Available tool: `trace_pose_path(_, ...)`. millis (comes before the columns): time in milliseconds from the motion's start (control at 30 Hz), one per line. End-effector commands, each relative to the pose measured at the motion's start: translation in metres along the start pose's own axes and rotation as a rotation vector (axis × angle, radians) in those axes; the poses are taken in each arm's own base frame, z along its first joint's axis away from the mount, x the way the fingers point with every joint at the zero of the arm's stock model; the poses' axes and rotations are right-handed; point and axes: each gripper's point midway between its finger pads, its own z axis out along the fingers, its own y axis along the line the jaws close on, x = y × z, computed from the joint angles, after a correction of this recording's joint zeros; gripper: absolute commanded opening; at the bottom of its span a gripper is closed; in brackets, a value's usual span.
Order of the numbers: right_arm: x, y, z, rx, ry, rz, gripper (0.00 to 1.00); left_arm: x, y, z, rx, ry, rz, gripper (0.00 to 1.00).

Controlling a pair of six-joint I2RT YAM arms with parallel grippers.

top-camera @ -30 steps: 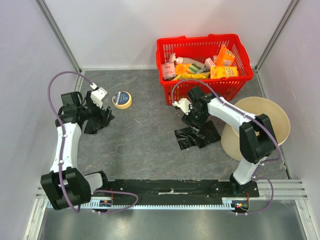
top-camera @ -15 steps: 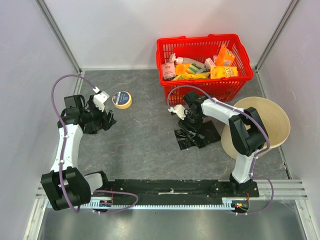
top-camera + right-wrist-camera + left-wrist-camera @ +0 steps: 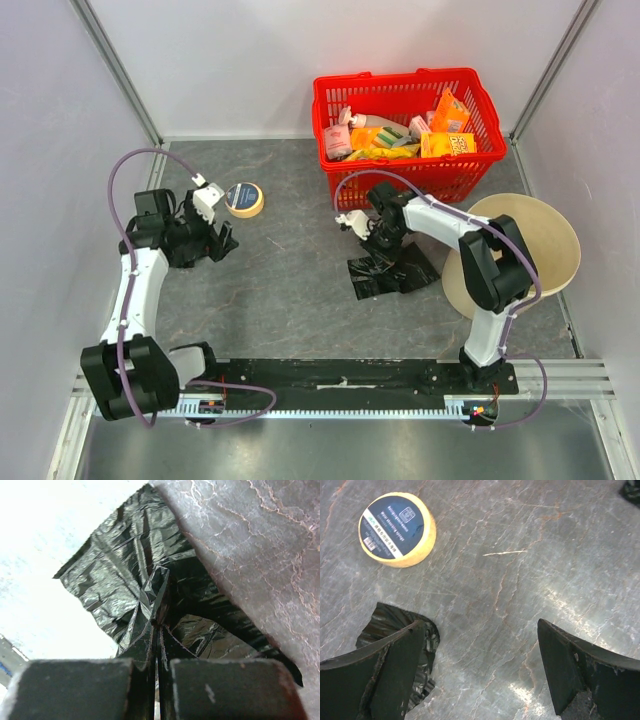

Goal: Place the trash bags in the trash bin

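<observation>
Two black trash bags lie on the grey table. One trash bag (image 3: 398, 272) is spread flat in front of the basket, and my right gripper (image 3: 378, 240) is shut on a raised fold of it (image 3: 125, 580), pinched between the jaws (image 3: 159, 625). The other trash bag (image 3: 385, 622) lies crumpled beside my left gripper's left finger. My left gripper (image 3: 481, 630) is open over bare table, with nothing between its fingers (image 3: 215, 240). The beige round trash bin (image 3: 545, 240) stands at the right, partly behind the right arm.
A red wire basket (image 3: 395, 82) full of groceries stands at the back, just beyond the right gripper. A yellow tape roll (image 3: 243, 199) lies ahead of the left gripper (image 3: 397, 528). White walls close in the left and right sides.
My right gripper has shut on a fold of the spread bag. My left gripper has shifted a little to the right, off the crumpled bag.
</observation>
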Motion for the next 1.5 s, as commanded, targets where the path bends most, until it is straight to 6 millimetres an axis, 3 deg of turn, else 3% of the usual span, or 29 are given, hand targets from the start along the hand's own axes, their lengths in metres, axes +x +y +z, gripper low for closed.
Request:
trace_pose_path(0,-0.028,0.017,-0.042,-0.023,-0.110,-0.039,0.00,-0.015,-0.025,0.002,0.089,-0.064,-0.028,1.00)
trace_pose_path(233,-0.053,0.059,-0.076,-0.140,-0.205,-0.132,0.00,-0.052,-0.085,0.007,0.305,-0.167,0.037,0.98)
trace_pose_path(333,-0.069,0.077,-0.092,-0.152,-0.257,-0.182,0.00,-0.077,-0.123,0.011,0.430,-0.211,0.085,0.91)
trace_pose_path(600,-0.116,0.109,-0.136,-0.152,-0.386,-0.269,0.00,-0.144,-0.186,0.026,0.665,-0.302,0.060,0.77)
trace_pose_path(700,-0.122,0.113,-0.146,-0.159,-0.417,-0.275,0.00,-0.158,-0.197,0.037,0.703,-0.308,0.029,0.69)
trace_pose_path(800,-0.123,0.116,-0.150,-0.167,-0.433,-0.279,0.00,-0.165,-0.202,0.049,0.715,-0.321,0.005,0.70)
trace_pose_path(967,-0.122,0.121,-0.156,-0.177,-0.450,-0.291,0.00,-0.169,-0.202,0.063,0.712,-0.331,-0.005,0.92)
trace_pose_path(1200,-0.120,0.124,-0.157,-0.187,-0.453,-0.294,0.00,-0.165,-0.217,0.076,0.772,-0.310,0.033,0.95)
trace_pose_path(1300,-0.120,0.125,-0.157,-0.194,-0.454,-0.293,0.00,-0.163,-0.222,0.083,0.802,-0.304,0.030,0.84)
trace_pose_path(1367,-0.119,0.126,-0.155,-0.199,-0.448,-0.291,0.00,-0.162,-0.225,0.085,0.828,-0.294,0.010,0.69)
trace_pose_path(1467,-0.117,0.123,-0.156,-0.180,-0.440,-0.284,0.00,-0.161,-0.228,0.087,0.862,-0.280,-0.008,0.29)
